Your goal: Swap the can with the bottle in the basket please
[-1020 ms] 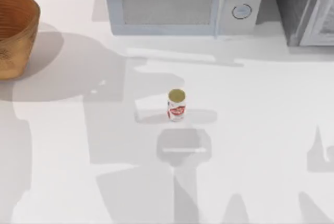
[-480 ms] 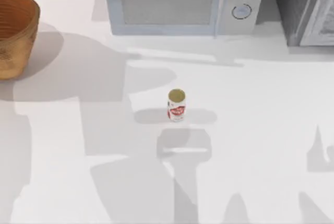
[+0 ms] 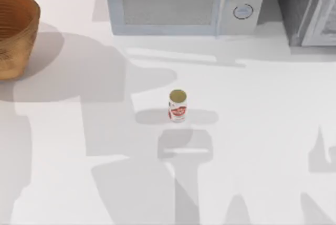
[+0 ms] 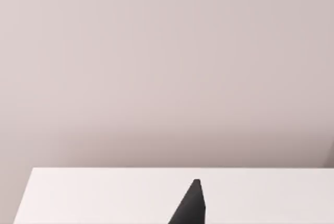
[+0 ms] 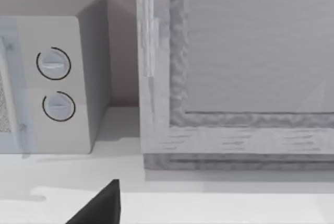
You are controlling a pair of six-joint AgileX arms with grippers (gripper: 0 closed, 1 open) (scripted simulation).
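Standing upright near the middle of the tabletop (image 3: 273, 130) is the can (image 3: 178, 106), its gold top facing up and its red label showing on the side, with nothing touching it. The basket (image 3: 16, 31) is sitting at the far left corner of the tabletop, well apart from the can, partly cut off by the picture's edge; what is lying inside it cannot be made out. A microwave (image 3: 184, 4) is standing along the far edge, and a grey cabinet (image 3: 310, 10) is filling the far right corner beside it.

From the right wrist view, the microwave's two round knobs (image 5: 54, 63) and its side wall are showing, with the grey cabinet (image 5: 240, 67) just beside it, and one dark fingertip (image 5: 102, 205) of the right hand is poking in above the tabletop. I cannot tell how wide that hand is standing.

From the left wrist view, a plain wall (image 4: 167, 67) is rising behind the far edge of the tabletop (image 4: 104, 192), and one dark fingertip (image 4: 190, 205) of the left hand is showing. I cannot tell its opening either.
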